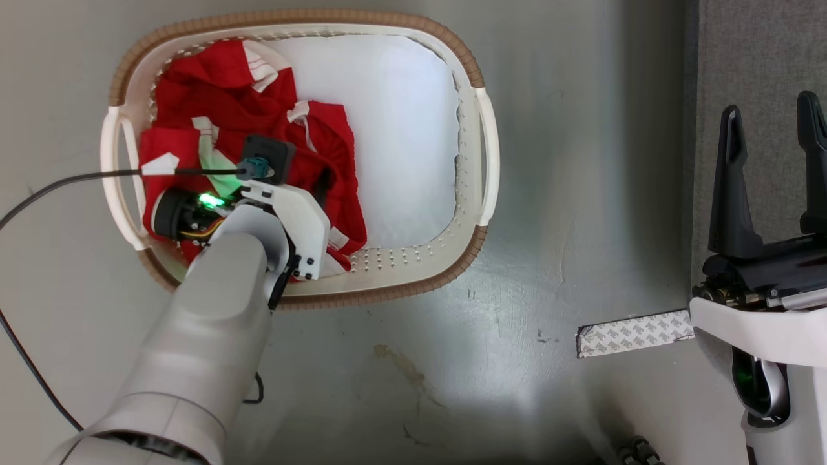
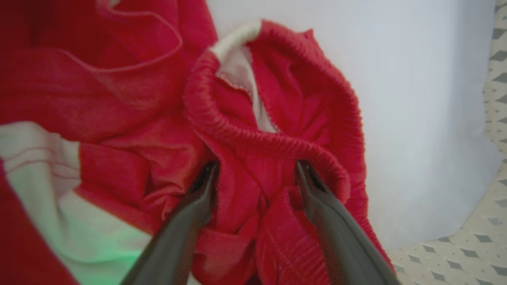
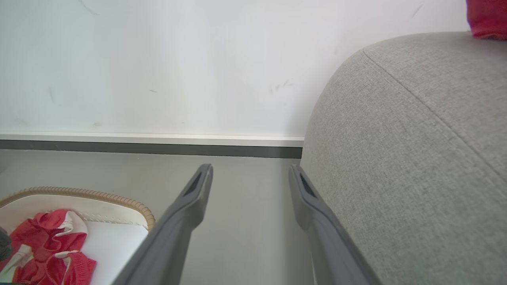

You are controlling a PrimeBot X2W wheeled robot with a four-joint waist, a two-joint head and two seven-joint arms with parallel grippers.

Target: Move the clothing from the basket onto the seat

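The oval cream basket (image 1: 488, 148) with a brown rim stands on the floor. Red clothing (image 1: 213, 110) with white trim is bunched in its left half, and the right half shows the pale bottom. My left forearm (image 1: 219, 310) reaches down into the basket over the heap. In the left wrist view my left gripper (image 2: 255, 170) is open, its fingertips pressed into the red clothing (image 2: 253, 118) on either side of a fold beside an elastic band. My right gripper (image 1: 772, 161) is open and holds nothing, beside the grey seat (image 3: 416, 138). A red garment (image 3: 489, 18) lies on top of the seat.
A strip of patterned tape (image 1: 636, 332) is stuck to the grey floor near the seat's edge. A black cable (image 1: 64, 184) runs from the left to my left wrist. A white wall with a dark baseboard (image 3: 150, 148) stands behind the basket (image 3: 79, 196).
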